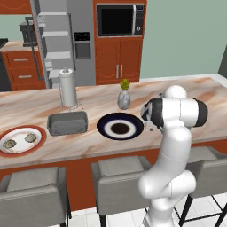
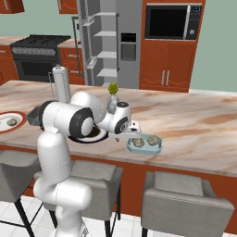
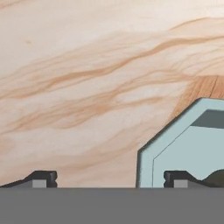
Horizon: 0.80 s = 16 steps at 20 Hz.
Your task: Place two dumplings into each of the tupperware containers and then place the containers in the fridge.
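- Three grey stools (image 1: pixel 117 170) are seen nearest, drawn up under the marbled counter (image 2: pixel 194 125).
- The gripper (image 2: pixel 135 139) is held low at the near left edge of the light blue-grey container (image 2: pixel 146 146), with its jaws spread wide; in the hand view one fingertip (image 3: pixel 175 178) is seen over the tub's rim (image 3: pixel 146 168) and the other (image 3: pixel 43 178) over bare counter, with nothing pinched between them.
- Two dumplings (image 2: pixel 149 140) are seen inside that container.
- Two more dumplings (image 1: pixel 20 141) are left on the red-rimmed plate (image 1: pixel 39 141) at the counter's left end.
- The dark grey container (image 1: pixel 67 123) is set just right of that plate, and the dark blue plate (image 1: pixel 119 126) is set beside it.
- A paper towel roll (image 1: pixel 68 88) and a small vase (image 1: pixel 124 98) are placed farther back on the counter.
- The fridge (image 1: pixel 66 42) is seen against the far wall with its door open, and the microwave (image 1: pixel 119 20) is mounted to its right.
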Tool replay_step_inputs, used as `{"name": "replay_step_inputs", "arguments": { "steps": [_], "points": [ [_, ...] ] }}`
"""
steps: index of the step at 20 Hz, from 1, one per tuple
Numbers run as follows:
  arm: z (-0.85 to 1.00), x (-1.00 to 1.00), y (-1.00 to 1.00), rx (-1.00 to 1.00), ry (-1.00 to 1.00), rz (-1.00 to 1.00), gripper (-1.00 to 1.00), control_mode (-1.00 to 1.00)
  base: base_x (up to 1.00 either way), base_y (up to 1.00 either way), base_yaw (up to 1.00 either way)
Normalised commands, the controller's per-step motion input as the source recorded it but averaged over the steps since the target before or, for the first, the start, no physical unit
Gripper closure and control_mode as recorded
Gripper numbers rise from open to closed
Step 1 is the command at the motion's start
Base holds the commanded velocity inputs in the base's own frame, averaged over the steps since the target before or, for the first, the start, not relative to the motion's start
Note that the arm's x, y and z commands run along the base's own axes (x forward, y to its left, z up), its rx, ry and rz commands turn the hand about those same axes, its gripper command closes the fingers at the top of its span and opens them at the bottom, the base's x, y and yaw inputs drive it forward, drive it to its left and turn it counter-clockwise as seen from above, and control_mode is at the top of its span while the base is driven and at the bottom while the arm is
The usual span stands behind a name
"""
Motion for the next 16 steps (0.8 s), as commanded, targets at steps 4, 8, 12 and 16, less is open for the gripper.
{"name": "replay_step_inputs", "arguments": {
  "steps": [4,8,12,16],
  "points": [
    [-0.16,0.05,-0.2,0.0,0.0,0.0,-1.0,-1.0,0.0,0.0,0.0],
    [-0.19,0.03,-0.1,0.0,0.0,0.0,-1.0,-1.0,0.0,0.0,0.0],
    [-0.01,-0.01,0.01,0.0,0.03,0.0,-1.0,-1.0,0.0,0.0,0.0],
    [0.0,-0.08,0.04,0.0,0.05,0.0,-1.0,-1.0,0.0,0.0,0.0]
  ]
}}
